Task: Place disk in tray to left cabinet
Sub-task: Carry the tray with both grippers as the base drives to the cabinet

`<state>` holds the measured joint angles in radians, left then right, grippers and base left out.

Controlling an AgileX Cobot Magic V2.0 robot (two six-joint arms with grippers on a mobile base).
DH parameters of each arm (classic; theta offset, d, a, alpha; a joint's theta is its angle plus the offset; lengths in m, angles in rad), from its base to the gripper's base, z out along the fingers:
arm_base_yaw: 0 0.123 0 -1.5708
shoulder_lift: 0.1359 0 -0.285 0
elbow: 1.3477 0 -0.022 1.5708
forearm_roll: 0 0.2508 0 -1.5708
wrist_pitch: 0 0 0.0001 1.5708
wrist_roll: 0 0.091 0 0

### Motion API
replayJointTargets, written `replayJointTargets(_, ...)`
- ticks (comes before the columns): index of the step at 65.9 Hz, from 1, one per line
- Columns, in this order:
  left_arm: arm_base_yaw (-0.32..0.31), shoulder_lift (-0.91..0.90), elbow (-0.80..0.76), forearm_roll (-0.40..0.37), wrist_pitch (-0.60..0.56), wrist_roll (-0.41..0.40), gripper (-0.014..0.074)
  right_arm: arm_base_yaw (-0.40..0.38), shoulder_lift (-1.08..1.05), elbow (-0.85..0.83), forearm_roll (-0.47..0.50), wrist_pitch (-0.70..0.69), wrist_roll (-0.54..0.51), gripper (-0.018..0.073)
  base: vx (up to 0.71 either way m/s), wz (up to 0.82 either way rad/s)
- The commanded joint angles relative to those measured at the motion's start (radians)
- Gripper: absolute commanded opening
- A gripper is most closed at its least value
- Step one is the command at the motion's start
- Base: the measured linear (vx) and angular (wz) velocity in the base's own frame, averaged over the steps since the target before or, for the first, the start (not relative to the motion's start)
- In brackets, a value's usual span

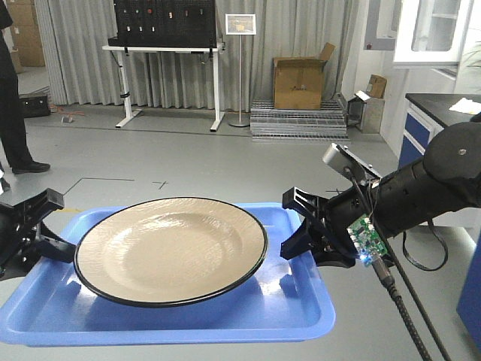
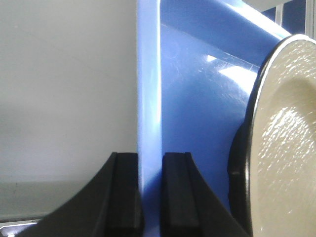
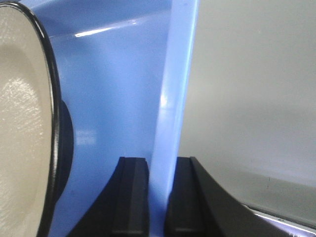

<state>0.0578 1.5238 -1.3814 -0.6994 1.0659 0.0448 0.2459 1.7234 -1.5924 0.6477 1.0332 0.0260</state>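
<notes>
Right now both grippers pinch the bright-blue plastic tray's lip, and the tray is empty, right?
Not empty: a large round tan disk lies in the tray, per the exterior front-facing view. The left gripper and right gripper do pinch its lip.

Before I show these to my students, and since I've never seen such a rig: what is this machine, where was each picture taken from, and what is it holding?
It is a two-armed robot. The wide picture looks forward from its body; the close-ups come from cameras on its wrists. Its left gripper and right gripper each pinch a side lip of a flat bright-blue plastic tray, holding it above the grey floor. A large glossy beige round plate with a thin black rim lies on the tray. The close-ups show black fingers clamped on that lip.
</notes>
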Motion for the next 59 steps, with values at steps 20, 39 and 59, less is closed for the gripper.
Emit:
replayJointTargets(20,-0.038,-0.044,-0.037,-0.228,0.03,-0.011,0.0,0.032,-0.059,-0.043,0.236,-0.017,-0.005,-0.0004,0.63,-0.01)
replayJointTargets(39,-0.038,-0.044,-0.037,-0.228,0.033,-0.011,0.0,0.032,-0.059,-0.043,0.236,-0.002,-0.005,-0.0004,0.64,-0.01)
replayJointTargets(59,-0.038,-0.044,-0.037,-0.228,0.032,-0.011,0.0,0.032,-0.059,-0.043,0.236,-0.002,-0.005,-0.0004,0.67,-0.01)
